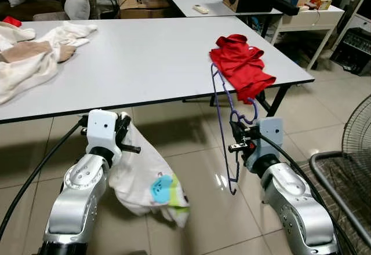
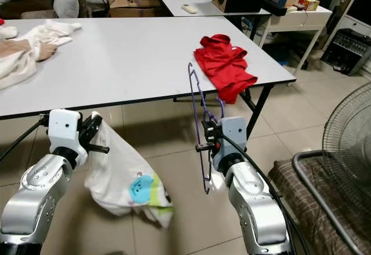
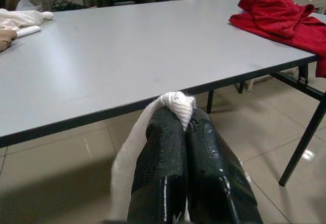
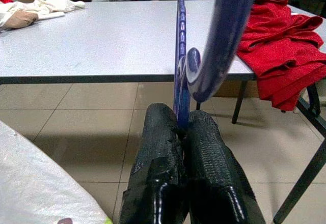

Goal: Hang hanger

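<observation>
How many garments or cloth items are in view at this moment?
3 that I can tell apart: a white garment pinched in the left hand, a red garment on the table's right edge, and a cream pile at its far left, which may hold several.

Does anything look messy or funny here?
Yes. The red cloth lies crumpled at the table corner, part of it drooping over the edge. More clothes sit in a rumpled heap at the far left.

Two silver arms, one white and one pale grey-blue wrist housing, black cables, textured black fingers.
</observation>
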Motion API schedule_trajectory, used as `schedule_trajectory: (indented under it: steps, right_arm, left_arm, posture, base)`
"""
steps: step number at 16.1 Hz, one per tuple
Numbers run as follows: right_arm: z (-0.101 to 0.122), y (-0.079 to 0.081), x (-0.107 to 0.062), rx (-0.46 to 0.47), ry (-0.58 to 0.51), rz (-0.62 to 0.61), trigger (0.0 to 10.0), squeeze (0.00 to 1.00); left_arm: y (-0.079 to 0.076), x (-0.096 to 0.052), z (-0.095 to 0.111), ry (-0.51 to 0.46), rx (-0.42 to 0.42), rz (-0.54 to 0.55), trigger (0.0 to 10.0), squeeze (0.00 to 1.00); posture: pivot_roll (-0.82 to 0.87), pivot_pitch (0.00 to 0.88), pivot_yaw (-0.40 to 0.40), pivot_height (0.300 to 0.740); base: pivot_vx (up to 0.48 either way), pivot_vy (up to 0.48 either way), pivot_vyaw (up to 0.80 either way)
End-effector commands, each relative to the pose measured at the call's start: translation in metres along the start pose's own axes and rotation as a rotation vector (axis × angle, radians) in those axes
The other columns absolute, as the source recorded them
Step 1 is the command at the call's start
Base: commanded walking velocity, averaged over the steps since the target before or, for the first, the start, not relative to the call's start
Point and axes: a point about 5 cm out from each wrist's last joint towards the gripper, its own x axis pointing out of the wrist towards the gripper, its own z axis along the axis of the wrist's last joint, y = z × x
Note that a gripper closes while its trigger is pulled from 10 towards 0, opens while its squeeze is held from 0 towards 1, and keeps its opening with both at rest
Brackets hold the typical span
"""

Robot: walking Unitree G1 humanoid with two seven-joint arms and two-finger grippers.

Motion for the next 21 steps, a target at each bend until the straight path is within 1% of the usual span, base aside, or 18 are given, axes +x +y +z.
schedule_trajectory:
  steps: [1, 4, 6, 10, 13, 17, 19, 21]
  right_arm:
    - [0.0006, -0.0048, -0.0019, -0.009, -0.011, -0.020, 10.0, 0.00]
    - [0.0013, -0.0026, -0.0015, -0.009, -0.013, -0.001, 10.0, 0.00]
    - [0.0015, -0.0018, -0.0005, -0.022, -0.007, 0.018, 10.0, 0.00]
    - [0.0005, 0.0000, 0.0017, -0.035, 0.003, 0.042, 10.0, 0.00]
    - [0.0006, 0.0018, 0.0031, 0.007, 0.011, 0.057, 10.0, 0.00]
    - [0.0015, 0.0028, 0.0060, 0.002, 0.003, 0.068, 10.0, 0.00]
    - [0.0019, 0.0021, 0.0066, 0.004, 0.004, 0.068, 10.0, 0.00]
    - [0.0038, -0.0012, 0.0076, 0.010, 0.001, 0.060, 10.0, 0.00]
  left_arm:
    - [-0.0009, 0.0023, 0.0052, -0.027, 0.010, -0.015, 10.0, 0.00]
    - [-0.0004, 0.0028, 0.0056, -0.028, 0.013, -0.016, 10.0, 0.00]
    - [-0.0008, 0.0014, 0.0049, -0.026, 0.010, -0.013, 10.0, 0.00]
    - [-0.0001, 0.0009, 0.0040, -0.026, 0.010, -0.006, 10.0, 0.00]
    - [0.0001, 0.0009, 0.0042, -0.028, 0.009, -0.001, 10.0, 0.00]
    - [0.0017, 0.0013, 0.0050, -0.031, 0.011, 0.007, 10.0, 0.00]
    - [0.0014, 0.0020, 0.0052, -0.022, 0.007, 0.019, 10.0, 0.00]
    - [-0.0015, 0.0032, 0.0091, -0.042, -0.001, 0.006, 10.0, 0.00]
  posture:
    - [-0.05, 0.000, -0.011, 0.740]
    - [-0.04, 0.000, -0.014, 0.740]
    - [-0.04, 0.000, -0.022, 0.740]
    - [-0.03, 0.000, -0.036, 0.740]
    - [-0.03, 0.000, -0.039, 0.740]
    - [-0.02, 0.000, -0.040, 0.740]
    - [-0.02, 0.000, -0.040, 0.740]
    - [-0.02, 0.000, -0.042, 0.740]
  base:
    - [0.000, 0.386, 0.00]
    - [0.000, 0.386, 0.00]
    - [0.000, 0.386, 0.53]
    - [0.000, 0.383, 0.00]
    - [0.000, 0.384, 0.00]
    - [0.000, 0.384, 0.00]
    - [0.000, 0.000, 0.00]
    - [0.000, 0.000, 0.00]
